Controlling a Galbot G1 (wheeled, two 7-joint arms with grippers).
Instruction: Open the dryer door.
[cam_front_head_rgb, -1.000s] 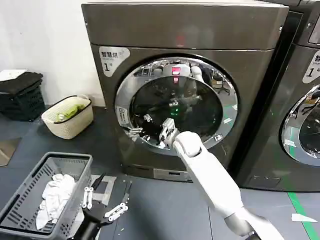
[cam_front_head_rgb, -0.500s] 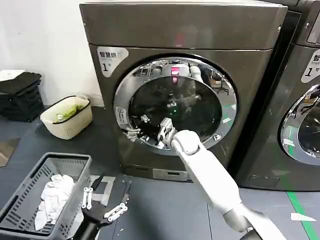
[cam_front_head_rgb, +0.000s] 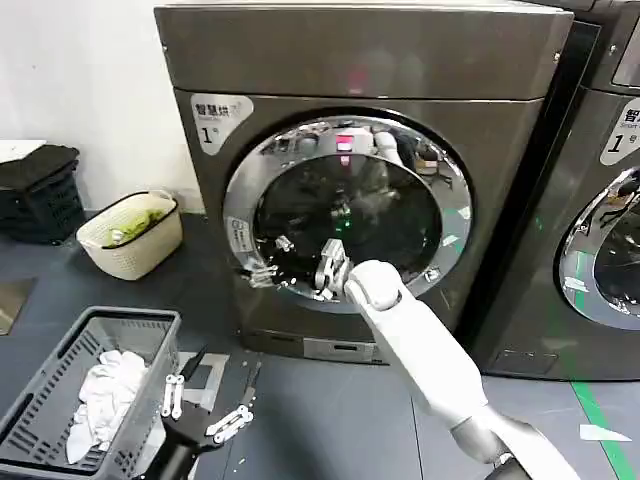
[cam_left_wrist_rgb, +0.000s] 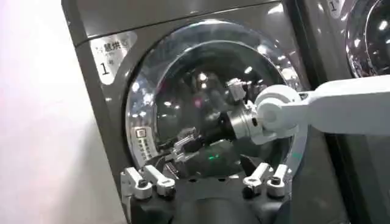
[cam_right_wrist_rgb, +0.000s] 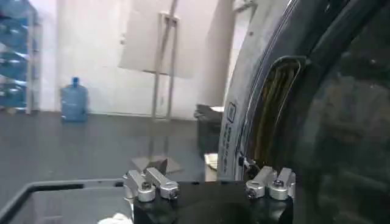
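The dryer door sits on the front of the dryer, appearing closed or barely ajar; the right end effector is against its lower chrome ring, fingers spread, gripping nothing; the left end effector hangs low near the floor, fingers likewise apart. Risk, as judged: the fingers may slip off the polished ring if the pull lacks purchase at the latch edge; the door would then stay shut.
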